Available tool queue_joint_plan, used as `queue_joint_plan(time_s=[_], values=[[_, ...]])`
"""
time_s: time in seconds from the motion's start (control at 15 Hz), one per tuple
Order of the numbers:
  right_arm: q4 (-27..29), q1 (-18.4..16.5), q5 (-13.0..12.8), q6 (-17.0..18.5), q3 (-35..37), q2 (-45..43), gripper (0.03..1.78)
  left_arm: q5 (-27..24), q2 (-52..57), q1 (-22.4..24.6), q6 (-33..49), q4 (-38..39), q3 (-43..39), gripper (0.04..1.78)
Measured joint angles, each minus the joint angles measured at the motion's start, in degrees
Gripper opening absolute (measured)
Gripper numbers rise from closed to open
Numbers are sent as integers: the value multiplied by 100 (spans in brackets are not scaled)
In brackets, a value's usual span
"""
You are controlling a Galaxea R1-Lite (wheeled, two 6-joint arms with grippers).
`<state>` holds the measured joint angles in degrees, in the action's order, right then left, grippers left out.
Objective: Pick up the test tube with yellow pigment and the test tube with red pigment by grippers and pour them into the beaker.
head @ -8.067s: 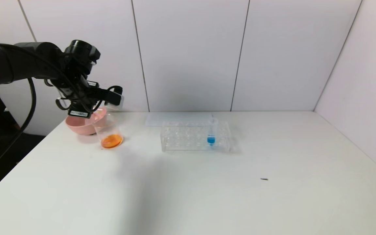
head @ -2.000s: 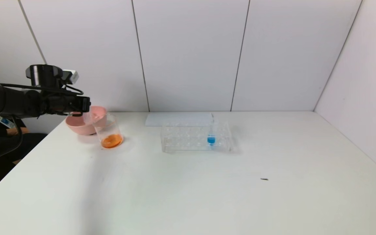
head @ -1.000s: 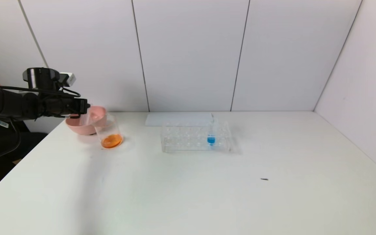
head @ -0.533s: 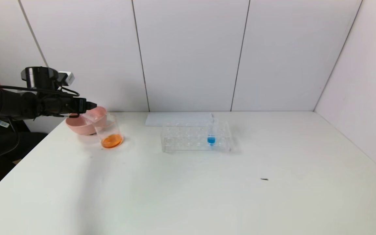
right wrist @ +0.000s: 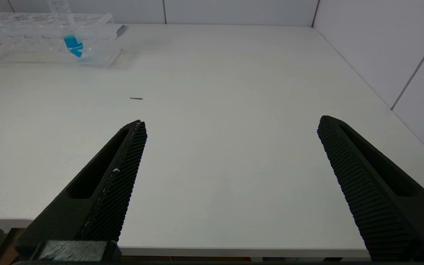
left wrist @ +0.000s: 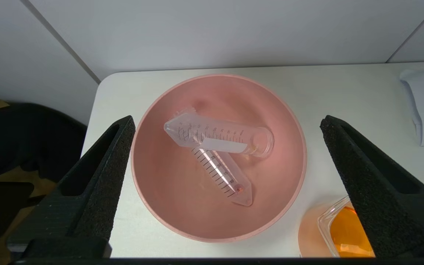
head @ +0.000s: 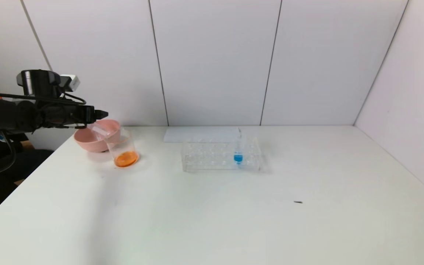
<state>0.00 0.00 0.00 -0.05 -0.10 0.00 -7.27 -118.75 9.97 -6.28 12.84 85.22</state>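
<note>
My left gripper (head: 99, 114) hovers open and empty above the pink bowl (head: 87, 141), its fingers straddling the bowl (left wrist: 168, 209) in the left wrist view. Two drained clear tubes lie crossed inside. The upper tube (left wrist: 215, 136) has a yellowish trace at its mouth. The lower tube (left wrist: 226, 180) carries a red-orange drop near its tip. The beaker (head: 123, 147) stands right of the bowl, holding orange liquid (left wrist: 344, 232). My right gripper (right wrist: 232, 119) is open over the table's near edge, outside the head view.
A clear tube rack (head: 212, 154) sits mid-table with a blue-liquid tube (head: 238, 152) upright in it. A white pad (head: 197, 134) lies behind the rack. A small dark speck (head: 298, 202) marks the bare tabletop to the right. Wall panels close off the back and right.
My left gripper opened and let go of the tube, which now rests in the pink bowl on top of the other one. The gripper drew back to the left.
</note>
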Motion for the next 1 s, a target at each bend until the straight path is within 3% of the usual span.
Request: queue_joint_plan(time_s=[1.0], values=[[0,0,0,0,0,0,170,51,789,-22,-24,-9,-363,176]])
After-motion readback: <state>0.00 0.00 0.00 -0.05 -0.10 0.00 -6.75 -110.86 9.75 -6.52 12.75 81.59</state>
